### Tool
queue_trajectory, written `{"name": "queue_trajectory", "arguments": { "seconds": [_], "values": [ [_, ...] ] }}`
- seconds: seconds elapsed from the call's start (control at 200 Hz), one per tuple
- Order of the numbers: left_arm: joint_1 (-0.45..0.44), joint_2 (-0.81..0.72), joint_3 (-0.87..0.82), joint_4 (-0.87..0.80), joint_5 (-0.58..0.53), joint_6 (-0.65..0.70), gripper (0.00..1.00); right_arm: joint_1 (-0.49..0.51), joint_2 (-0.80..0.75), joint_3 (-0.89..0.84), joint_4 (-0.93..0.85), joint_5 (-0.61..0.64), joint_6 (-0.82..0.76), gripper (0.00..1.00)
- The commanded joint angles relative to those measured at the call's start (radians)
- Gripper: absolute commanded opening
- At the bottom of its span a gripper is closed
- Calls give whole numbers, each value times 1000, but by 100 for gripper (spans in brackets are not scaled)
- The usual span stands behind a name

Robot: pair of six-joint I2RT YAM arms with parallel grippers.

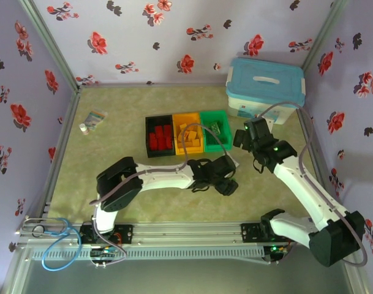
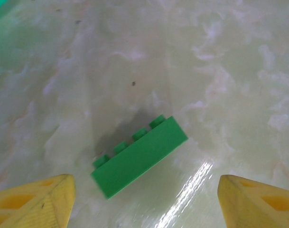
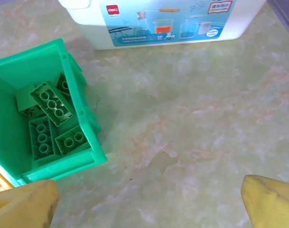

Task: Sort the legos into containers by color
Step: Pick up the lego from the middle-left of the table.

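- Three bins stand in one row, side by side, a little beyond the middle of the desk (image 1: 113, 159) toward its far edge: the black bin (image 1: 147, 136), the orange-yellow bin (image 1: 186, 115) and the green bin (image 1: 214, 113).
- The black bin holds red legos (image 1: 160, 138), the orange-yellow bin holds yellow-orange legos (image 1: 190, 133), and the green bin holds green legos (image 3: 49, 102), several of them lying with the hollow side up.
- One single green lego (image 2: 139, 156) lies apart from the bins, on its side on the desk with its studs pointing sideways and its long side turned at an angle.
- The left gripper (image 2: 144, 179) hangs low over this lego. Its jaws are wide, one on each side of the lego, and neither touches it.
- In the top view the left gripper (image 1: 226, 184) is near the middle of the desk, on the near side of the green bin.
- The right gripper (image 3: 149, 190) is above bare desk, just right of the green bin. Its jaws are wide and hold nothing.
- A white tub (image 1: 266, 86) with a light-blue lid stands in the far right corner of the desk.
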Motion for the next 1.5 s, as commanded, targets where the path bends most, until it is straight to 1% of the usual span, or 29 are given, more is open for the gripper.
{"name": "queue_trajectory", "arguments": {
  "seconds": [0.0, 0.165, 0.305, 0.48, 0.555, 0.625, 0.675, 0.77, 0.85, 1.01, 1.1, 1.265, 1.41, 1.495],
  "values": [
    [-7, 55, 75, -78, 48, 109, 79, -19, -33, -33, -9, 10, 25, 99],
    [-7, 103, 132, -161, 11, 216, 79, -40, -67, -67, -7, -6, 28, 99],
    [-7, 130, 146, -174, -5, 282, 79, -57, -86, -92, 1, -22, 34, 99],
    [-6, 188, 207, -205, -6, 319, 79, -65, -100, -101, 4, -34, 37, 99],
    [-6, 211, 235, -223, -12, 329, 77, -69, -106, -103, 2, -36, 37, 99],
    [-6, 229, 252, -236, -25, 329, 73, -72, -110, -107, 3, -37, 36, 99],
    [-5, 235, 258, -240, -31, 329, 68, -72, -115, -111, 4, -37, 37, 99],
    [0, 233, 258, -242, -37, 329, 50, -76, -120, -117, 5, -37, 39, 99],
    [5, 229, 258, -243, -39, 329, 39, -78, -124, -123, 7, -39, 43, 99],
    [23, 215, 248, -237, -29, 329, 26, -79, -127, -131, 13, -42, 49, 99],
    [42, 195, 247, -243, -2, 329, 22, -81, -132, -136, 10, -35, 54, 99],
    [120, 115, 224, -230, 82, 300, 21, -98, -125, -142, -35, 15, 88, 99],
    [199, 31, 239, -204, 106, 271, 22, -111, -125, -172, -22, -1, 101, 99],
    [251, 13, 274, -195, 121, 242, 22, -111, -133, -201, -4, -21, 113, 99]
  ]
}}
